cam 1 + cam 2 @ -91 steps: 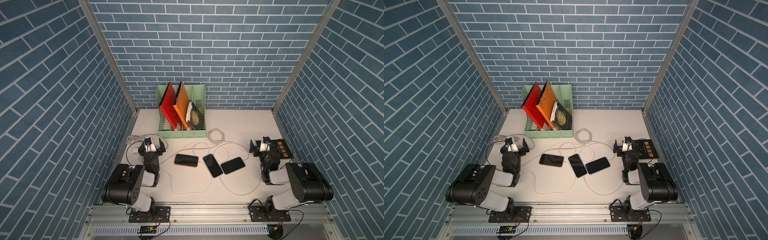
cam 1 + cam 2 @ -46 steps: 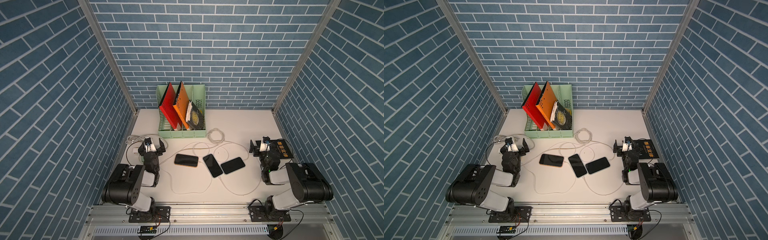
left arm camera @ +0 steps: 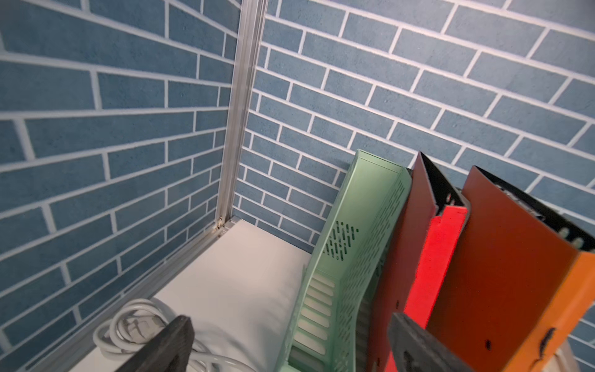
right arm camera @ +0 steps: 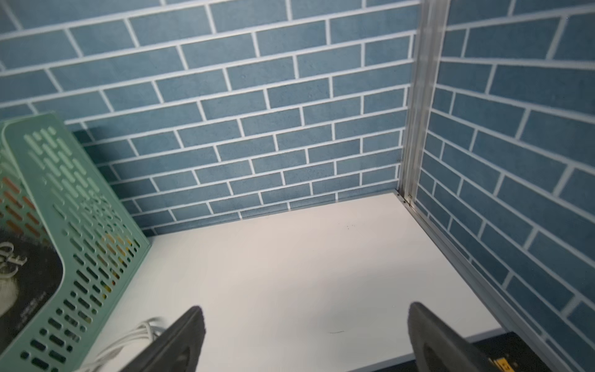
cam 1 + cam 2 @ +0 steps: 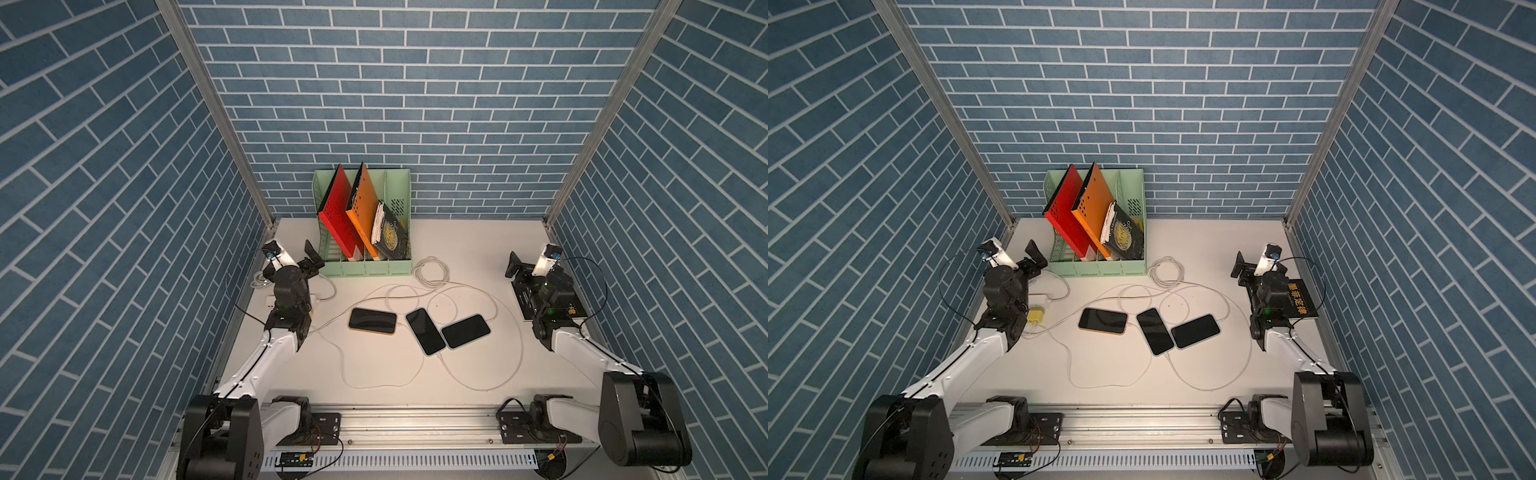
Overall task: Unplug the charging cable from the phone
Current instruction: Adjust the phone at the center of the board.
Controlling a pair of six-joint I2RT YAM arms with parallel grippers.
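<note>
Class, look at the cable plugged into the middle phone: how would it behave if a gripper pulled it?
Probably floppy: the cable lies in loose, wandering loops, so it would drape rather than hold shape. Likely light, being thin. Pulling may drag the middle phone, lying flat and unheld.

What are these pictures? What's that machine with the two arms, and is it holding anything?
It is a robot with two arms on a white table inside blue brick-patterned walls. Two pictures look down from above, almost alike. The other two come from small cameras on the arms' wrists. Each arm ends in a pincer: the left gripper and the right gripper both stand open, holding nothing. On the table lie three flat black phones among thin white charging cables, plus a pale green plastic file rack holding a red folder, an orange folder and a dark book.
</note>
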